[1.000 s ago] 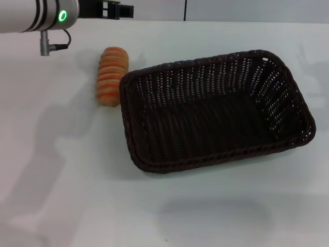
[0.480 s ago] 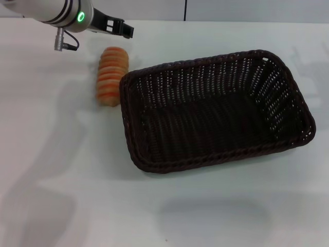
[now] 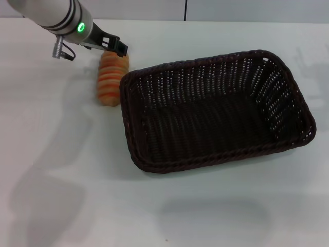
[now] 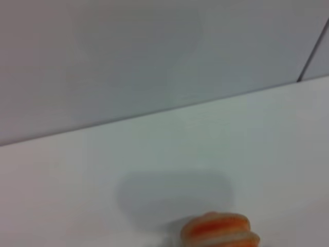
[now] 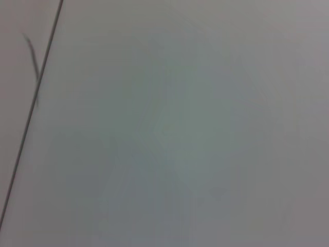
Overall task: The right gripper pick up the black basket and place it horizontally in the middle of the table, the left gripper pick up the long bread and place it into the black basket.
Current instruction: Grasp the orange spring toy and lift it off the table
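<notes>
The white desk [image 3: 61, 170] carries everything in the head view. On it the basket [image 3: 216, 110] lies flat with its open side up, its long axis running roughly across the view and slightly turned, so that its left end sits nearer the robot than its right end; it sits near the middle of the desk and nothing lies inside it. Just beside the basket's far left corner lies the bread [image 3: 110, 78], lengthwise away from the robot, resting on the desk outside the basket, its near end touching or almost touching the braided rim. The left arm reaches in from the upper left, its green ring lit, and the left pincer [image 3: 119, 48] hangs at the bread's far end; whether it touches the loaf cannot be told, and how far its jaws are parted cannot be told either. The left wrist view shows only the bread's [image 4: 221, 230] end against the desk [image 4: 154, 154]. The right pincer is not in sight in any view.
</notes>
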Controlling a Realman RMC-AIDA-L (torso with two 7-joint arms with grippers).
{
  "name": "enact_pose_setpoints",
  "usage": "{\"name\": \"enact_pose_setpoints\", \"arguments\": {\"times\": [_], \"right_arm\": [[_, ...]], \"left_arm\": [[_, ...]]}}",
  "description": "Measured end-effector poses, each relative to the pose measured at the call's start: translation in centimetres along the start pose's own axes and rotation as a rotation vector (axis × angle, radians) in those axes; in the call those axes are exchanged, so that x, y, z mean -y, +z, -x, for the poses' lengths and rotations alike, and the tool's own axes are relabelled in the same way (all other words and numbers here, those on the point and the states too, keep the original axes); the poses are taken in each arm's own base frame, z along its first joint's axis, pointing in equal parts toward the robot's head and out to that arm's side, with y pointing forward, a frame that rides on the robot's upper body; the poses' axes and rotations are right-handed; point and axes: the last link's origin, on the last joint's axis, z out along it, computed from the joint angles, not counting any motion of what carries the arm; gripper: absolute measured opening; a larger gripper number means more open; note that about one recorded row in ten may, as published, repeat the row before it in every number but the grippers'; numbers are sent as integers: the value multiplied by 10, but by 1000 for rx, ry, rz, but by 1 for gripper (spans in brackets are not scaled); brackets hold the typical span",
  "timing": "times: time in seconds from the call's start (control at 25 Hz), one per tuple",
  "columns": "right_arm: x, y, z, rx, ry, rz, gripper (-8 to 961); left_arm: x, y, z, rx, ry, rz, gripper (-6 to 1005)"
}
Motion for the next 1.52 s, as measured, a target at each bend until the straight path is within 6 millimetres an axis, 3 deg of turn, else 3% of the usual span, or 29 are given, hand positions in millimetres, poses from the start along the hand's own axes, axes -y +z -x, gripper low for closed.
{"name": "enact_pose_setpoints", "arguments": {"times": [0.76,1.52], "right_arm": [[-4,0,2,5,6,8,785],[-12,6,6,17,10,31,784]], "left_arm": [[-5,16,6,44,23,-5,840],[-3,27,20,98,27,-6,744]]}}
